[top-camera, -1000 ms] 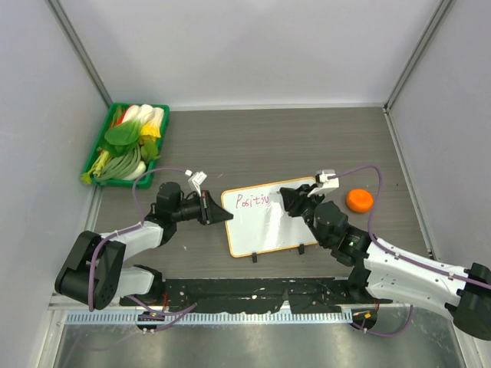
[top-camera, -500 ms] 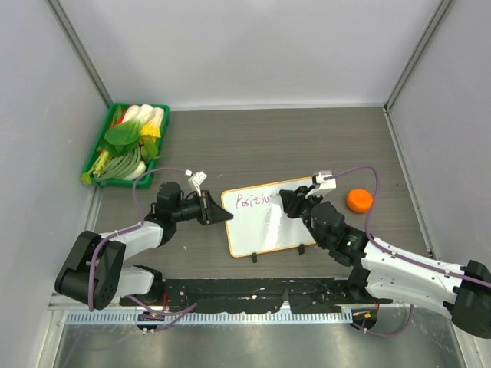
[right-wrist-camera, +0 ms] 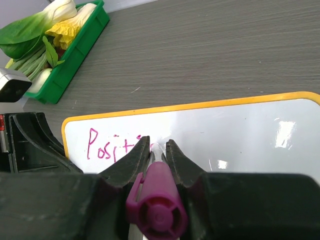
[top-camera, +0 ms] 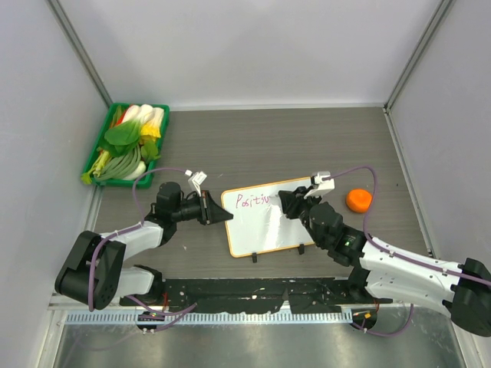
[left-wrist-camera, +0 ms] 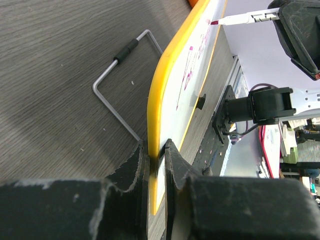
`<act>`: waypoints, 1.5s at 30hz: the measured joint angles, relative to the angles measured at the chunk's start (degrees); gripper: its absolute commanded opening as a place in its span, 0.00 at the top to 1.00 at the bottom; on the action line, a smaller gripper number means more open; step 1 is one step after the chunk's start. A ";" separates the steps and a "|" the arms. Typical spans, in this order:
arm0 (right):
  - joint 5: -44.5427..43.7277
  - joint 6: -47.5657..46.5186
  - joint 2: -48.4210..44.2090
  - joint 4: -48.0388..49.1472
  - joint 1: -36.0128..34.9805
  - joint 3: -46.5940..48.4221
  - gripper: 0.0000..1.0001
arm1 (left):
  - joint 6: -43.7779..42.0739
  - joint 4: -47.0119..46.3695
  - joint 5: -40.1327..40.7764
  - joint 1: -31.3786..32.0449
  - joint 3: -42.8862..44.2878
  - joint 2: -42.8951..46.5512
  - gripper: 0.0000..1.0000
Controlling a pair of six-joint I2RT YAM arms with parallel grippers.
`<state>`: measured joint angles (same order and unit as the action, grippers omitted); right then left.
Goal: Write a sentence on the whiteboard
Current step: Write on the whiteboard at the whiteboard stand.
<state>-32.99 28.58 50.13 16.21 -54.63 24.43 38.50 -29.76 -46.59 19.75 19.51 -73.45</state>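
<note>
White whiteboard [top-camera: 268,230] with an orange frame sits mid-desk, pink "Positiv" [top-camera: 255,201] scrawled up top. Left jaws pinch its edge, right jaws grip a purple marker [right-wrist-camera: 156,200]. Grey woodgrain desk [top-camera: 307,138], plain pale walls [top-camera: 245,46].

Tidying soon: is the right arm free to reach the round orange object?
Probably not yet: the right claw grips a purple marker at the orange-framed whiteboard, though the round orange object sits close, unobstructed.
</note>
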 measured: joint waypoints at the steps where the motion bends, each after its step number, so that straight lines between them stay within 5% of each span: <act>1: 0.00 0.04 -0.13 -0.09 0.00 -0.07 0.99 | 0.00 0.00 0.00 0.00 0.00 0.00 1.00; 35: 2.01 0.42 -7.28 -1.46 0.00 -2.54 0.99 | -0.02 0.02 -0.07 0.02 0.07 -0.02 1.00; 45: 1.51 -0.20 -1.97 1.03 0.00 -1.05 0.99 | -0.02 0.02 -0.11 0.02 0.09 0.00 1.00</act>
<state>-31.48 28.38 48.16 17.23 -54.63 23.38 38.48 -29.74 -46.70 19.77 19.59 -73.45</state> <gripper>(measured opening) 0.234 0.136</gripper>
